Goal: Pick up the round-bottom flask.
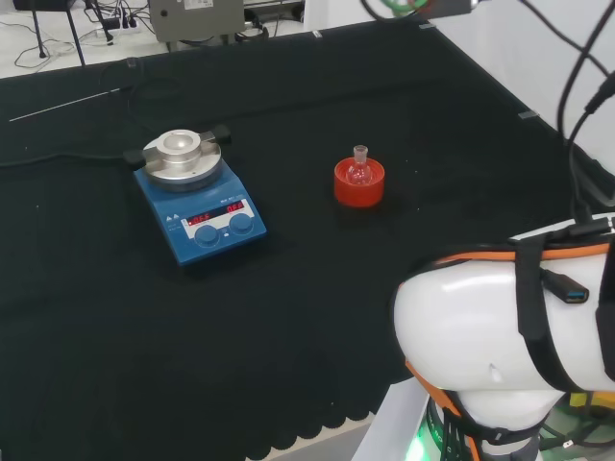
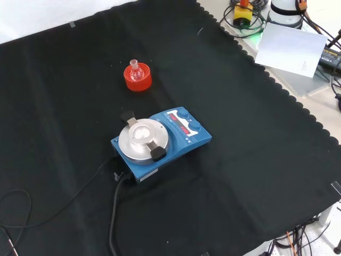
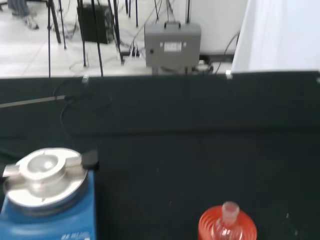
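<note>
Small clear glass round-bottom flask (image 1: 360, 169) stood upright in its red ribbed ring stand (image 1: 358, 185).
Bare black-clothed desk (image 1: 317, 288) surrounded it; blue stirrer plate (image 1: 199, 193) well apart; hand's state could not be told.

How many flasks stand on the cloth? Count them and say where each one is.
1. A small clear round-bottom flask sits upright in a red ribbed stand, to the right of the blue stirrer plate in the head view. Other clear ware would be hard to see.

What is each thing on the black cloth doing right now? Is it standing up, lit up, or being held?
Round-bottom flask: upright in its stand, neck up, not held.
Red ribbed ring: flat on the cloth, carrying the flask.
Blue stirrer plate: switched on, red display lit, cable plugged in, nothing standing on its metal top.
Black cloth: spread flat over the bench.
</note>
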Robot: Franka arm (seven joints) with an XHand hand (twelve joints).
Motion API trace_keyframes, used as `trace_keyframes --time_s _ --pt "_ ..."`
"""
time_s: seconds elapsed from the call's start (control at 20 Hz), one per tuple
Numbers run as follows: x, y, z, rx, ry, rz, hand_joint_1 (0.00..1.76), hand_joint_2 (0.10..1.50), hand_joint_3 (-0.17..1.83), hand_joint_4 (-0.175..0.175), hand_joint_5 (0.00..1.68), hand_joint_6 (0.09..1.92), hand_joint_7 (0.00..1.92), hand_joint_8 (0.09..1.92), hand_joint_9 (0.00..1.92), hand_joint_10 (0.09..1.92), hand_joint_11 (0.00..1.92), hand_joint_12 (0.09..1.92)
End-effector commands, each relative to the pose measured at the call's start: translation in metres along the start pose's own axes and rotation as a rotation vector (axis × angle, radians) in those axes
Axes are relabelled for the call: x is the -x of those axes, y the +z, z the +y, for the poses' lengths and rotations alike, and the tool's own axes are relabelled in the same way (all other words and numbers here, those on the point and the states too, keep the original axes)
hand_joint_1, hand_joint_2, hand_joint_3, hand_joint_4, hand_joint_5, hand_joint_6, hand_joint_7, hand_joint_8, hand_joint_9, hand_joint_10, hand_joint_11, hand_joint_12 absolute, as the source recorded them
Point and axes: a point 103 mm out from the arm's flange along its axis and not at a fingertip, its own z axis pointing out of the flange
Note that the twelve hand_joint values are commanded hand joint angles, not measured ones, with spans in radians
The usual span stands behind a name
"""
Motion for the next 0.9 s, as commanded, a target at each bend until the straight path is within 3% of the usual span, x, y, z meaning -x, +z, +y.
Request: trace_keyframes --time_s 0.05,0.5,0.9 --pt "-0.015 0.010 -0.004 -0.054 0.016 0.003 0.05 1.32 0.27 -0.025 0.33 0.09 0.09 0.45 0.15 0.64 0.00 1.00" --pt "-0.008 0.028 0.000 -0.069 0.059 0.006 0.06 1.33 0.26 -0.026 0.33 0.09 0.10 0.45 0.15 0.64 0.00 1.00" --pt "0.012 0.075 0.033 -0.117 0.109 0.024 0.09 1.32 0.23 -0.027 0.34 0.09 0.10 0.46 0.15 0.65 0.00 1.00"
